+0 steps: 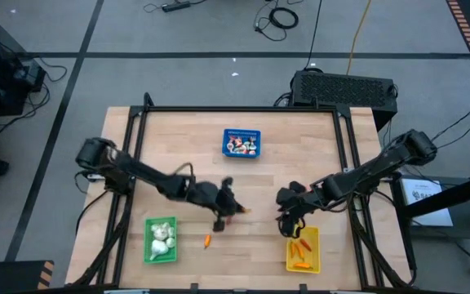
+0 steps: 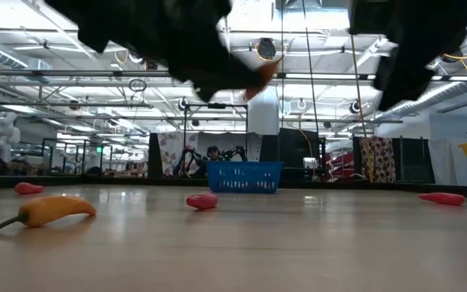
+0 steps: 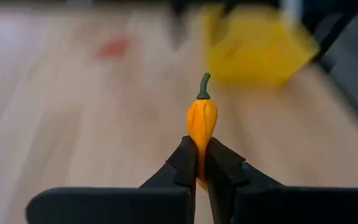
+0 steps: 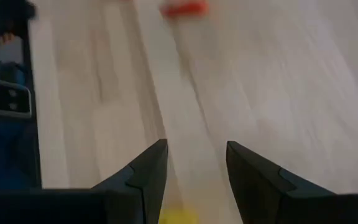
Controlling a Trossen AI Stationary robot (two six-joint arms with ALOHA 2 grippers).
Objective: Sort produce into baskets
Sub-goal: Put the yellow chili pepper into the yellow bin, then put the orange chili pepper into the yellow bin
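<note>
Mid-table, our left gripper (image 3: 199, 163) is clenched on a small orange pepper (image 3: 201, 124), carried clear of the wood; the yellow basket (image 1: 303, 250) waits at the near right, where our right gripper (image 1: 292, 219) hovers released and empty. We should swing wide of that arm (another pepper (image 2: 47, 210) lies loose nearby) and lower before letting go.

The wooden table (image 1: 300, 147) carries a blue basket (image 1: 241, 143) at the far side, a green basket (image 1: 160, 241) and a yellow basket (image 1: 303, 249) near the front, and an orange pepper (image 1: 207, 241) beside the green one.
</note>
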